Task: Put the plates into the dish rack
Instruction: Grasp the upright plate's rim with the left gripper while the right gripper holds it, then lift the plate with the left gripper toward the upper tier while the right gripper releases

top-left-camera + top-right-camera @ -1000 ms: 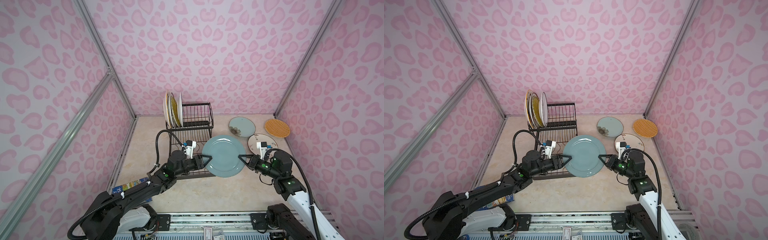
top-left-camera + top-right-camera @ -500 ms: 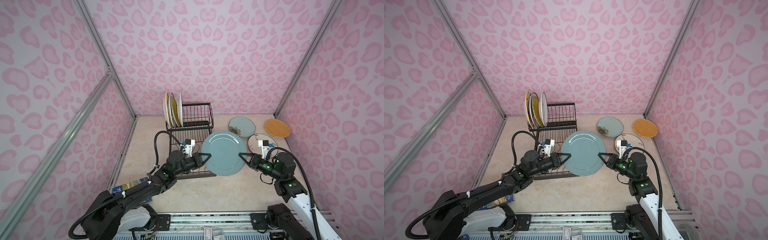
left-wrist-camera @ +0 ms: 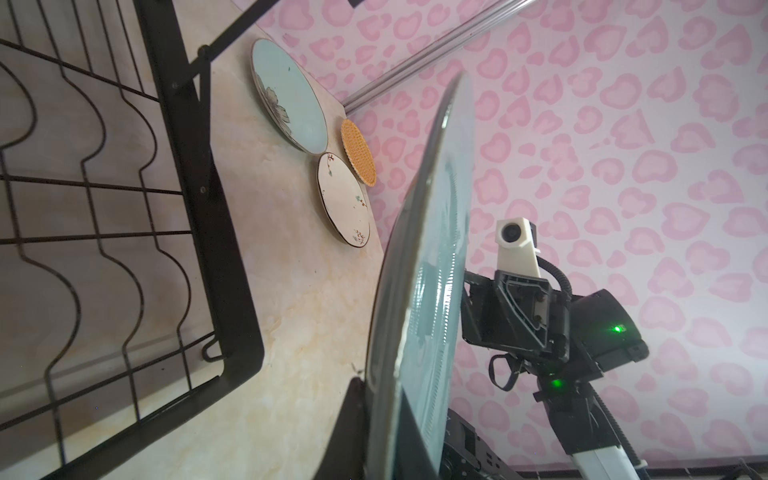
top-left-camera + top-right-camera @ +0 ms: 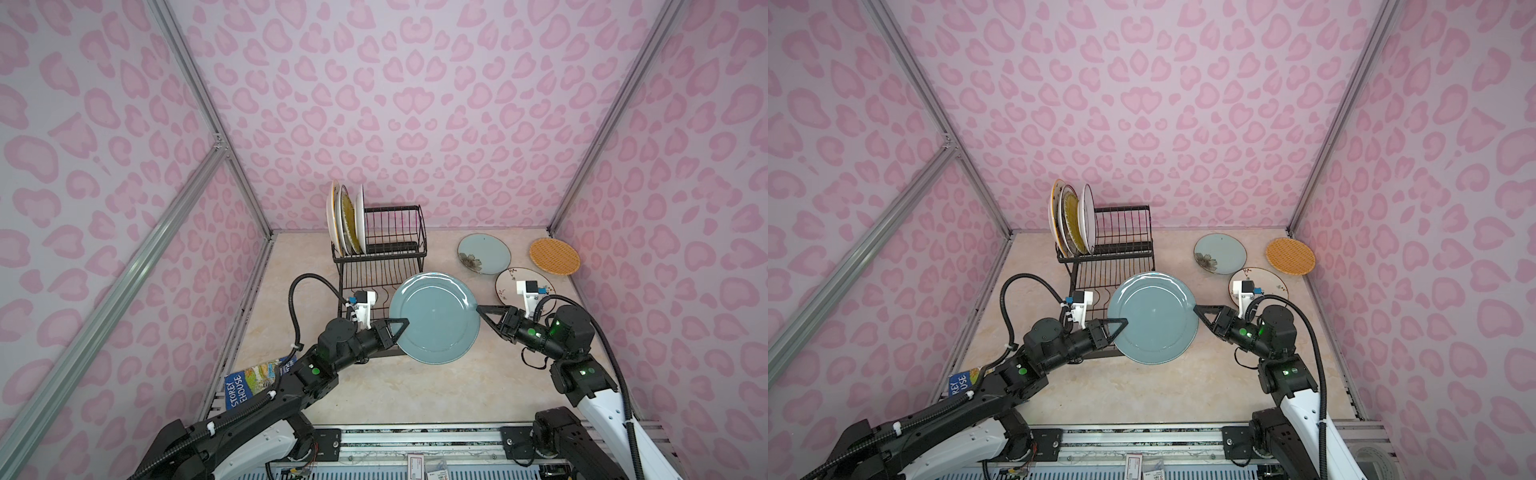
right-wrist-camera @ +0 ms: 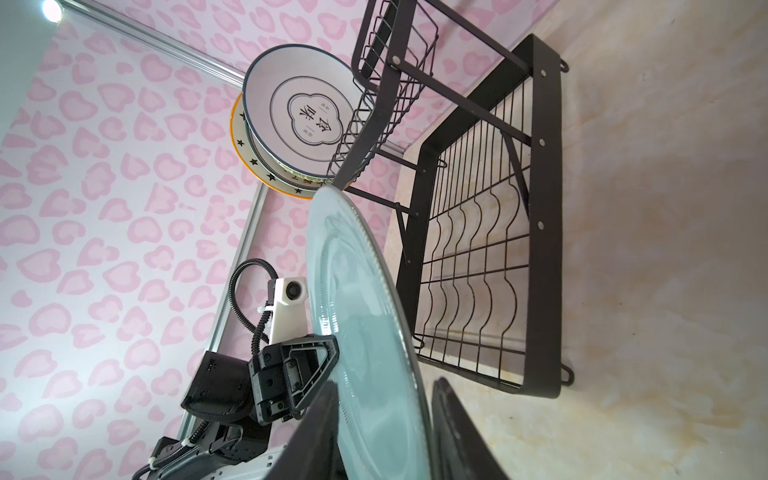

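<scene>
A large plain grey-blue plate [image 4: 434, 318] [image 4: 1152, 318] hangs tilted above the table, just right of the dish rack's lower tray. My left gripper [image 4: 405, 322] [image 3: 380, 399] is shut on its left rim. My right gripper [image 4: 480, 309] [image 5: 386, 384] is open, its jaws standing on either side of the plate's [image 5: 353, 291] right rim with a gap showing. The black wire dish rack [image 4: 380, 252] [image 5: 544, 249] holds four upright plates [image 4: 347, 218] [image 5: 299, 112] in its raised tier. Flat on the table lie a pale blue flowered plate [image 4: 484, 253], an orange woven plate [image 4: 555, 256] and a white printed plate [image 4: 509, 282].
A blue printed box [image 4: 249, 382] lies at the front left, partly under my left arm. Pink patterned walls close in the table on three sides. A metal rail [image 4: 415, 434] runs along the front edge.
My left gripper closed on the plate's left rim, then my right gripper opened off the right rim. The plate has shifted slightly left.
</scene>
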### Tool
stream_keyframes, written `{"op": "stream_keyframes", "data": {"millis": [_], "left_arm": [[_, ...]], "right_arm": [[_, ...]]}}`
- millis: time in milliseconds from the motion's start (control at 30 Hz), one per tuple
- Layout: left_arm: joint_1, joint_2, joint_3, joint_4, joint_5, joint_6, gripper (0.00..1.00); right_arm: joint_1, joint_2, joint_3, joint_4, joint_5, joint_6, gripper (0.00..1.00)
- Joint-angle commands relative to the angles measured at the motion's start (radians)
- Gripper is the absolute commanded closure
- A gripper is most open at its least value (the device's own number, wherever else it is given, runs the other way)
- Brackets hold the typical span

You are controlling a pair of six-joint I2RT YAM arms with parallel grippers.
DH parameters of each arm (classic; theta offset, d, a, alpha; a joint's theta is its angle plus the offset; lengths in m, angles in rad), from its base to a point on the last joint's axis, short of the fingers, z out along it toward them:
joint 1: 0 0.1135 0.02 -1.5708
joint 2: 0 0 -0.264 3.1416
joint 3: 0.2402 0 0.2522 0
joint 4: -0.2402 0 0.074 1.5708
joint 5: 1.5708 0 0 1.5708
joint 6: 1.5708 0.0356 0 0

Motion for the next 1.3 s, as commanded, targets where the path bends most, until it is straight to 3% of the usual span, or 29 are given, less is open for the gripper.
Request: {"op": "stream_keyframes", "data": {"millis": [0,233,400,567,767,1267], "left_arm": [[0.001,-0.073,0.003,-0.026,-0.070,0.036,0.96],[0.000,-0.285,0.026,-0.262,-0.149,0.064,0.96],[0.001,-0.412,0.112,-0.439,-0.206,0.100,0.96],[0.000,-0.428,0.242,-0.531,-0.233,0.140,0.96],[0.001,-0.330,0.450,-0.583,-0.276,0.222,0.96],[0.000,0.062,0.890,-0.646,-0.462,0.453,0.96]], "right_arm": [[0.002,0.013,0.024,0.027,0.004,-0.011,0.50],[0.005,0.054,0.092,-0.003,0.022,-0.078,0.32],[0.004,0.074,0.095,-0.023,0.039,-0.130,0.28],[0.007,0.083,0.058,-0.005,0.042,-0.133,0.25],[0.009,0.051,0.027,-0.057,0.073,-0.196,0.03],[0.110,-0.029,-0.091,-0.100,0.168,-0.285,0.03]]}}
